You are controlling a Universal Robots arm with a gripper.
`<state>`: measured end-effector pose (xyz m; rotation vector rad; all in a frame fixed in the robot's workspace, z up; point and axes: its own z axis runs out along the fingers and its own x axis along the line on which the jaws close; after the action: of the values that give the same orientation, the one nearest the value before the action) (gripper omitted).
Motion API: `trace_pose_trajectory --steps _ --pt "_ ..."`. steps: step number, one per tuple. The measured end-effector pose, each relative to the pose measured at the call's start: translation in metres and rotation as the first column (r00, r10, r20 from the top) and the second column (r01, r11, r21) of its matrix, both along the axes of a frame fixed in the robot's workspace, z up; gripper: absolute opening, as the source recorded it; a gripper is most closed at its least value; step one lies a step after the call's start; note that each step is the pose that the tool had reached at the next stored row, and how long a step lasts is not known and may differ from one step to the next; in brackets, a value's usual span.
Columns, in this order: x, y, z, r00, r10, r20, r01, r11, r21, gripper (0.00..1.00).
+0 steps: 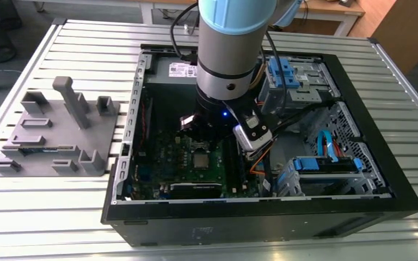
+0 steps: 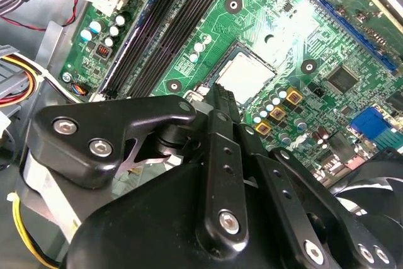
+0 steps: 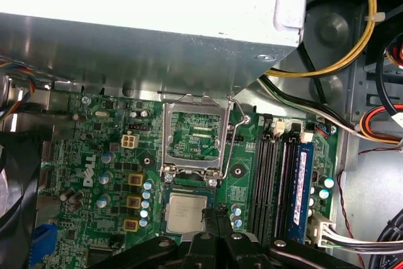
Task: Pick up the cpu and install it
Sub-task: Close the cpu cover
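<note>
Hanging low inside the computer case [image 1: 267,215], the end effector [image 3: 213,217] is sitting clenched with nothing in it, its tip right at the edge of the cpu [image 3: 186,209]. The cpu is lying flat in its seat on the motherboard [image 3: 94,155], with the metal latch frame [image 3: 192,137] standing open beside it. Trouble, I judge, is lurking in any sideways drag or hard push, which could be nudging the unclamped cpu askew, bending the contacts under it, or clipping the small capacitors [image 3: 237,212] alongside.
</note>
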<state>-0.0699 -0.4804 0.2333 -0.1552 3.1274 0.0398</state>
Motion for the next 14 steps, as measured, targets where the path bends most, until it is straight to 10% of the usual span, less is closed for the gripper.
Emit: trace_pose_trajectory --steps 14 --pt "0.0060 0.0037 -0.0019 0.9999 0.016 0.0000 -0.016 0.9999 0.0000 0.11"
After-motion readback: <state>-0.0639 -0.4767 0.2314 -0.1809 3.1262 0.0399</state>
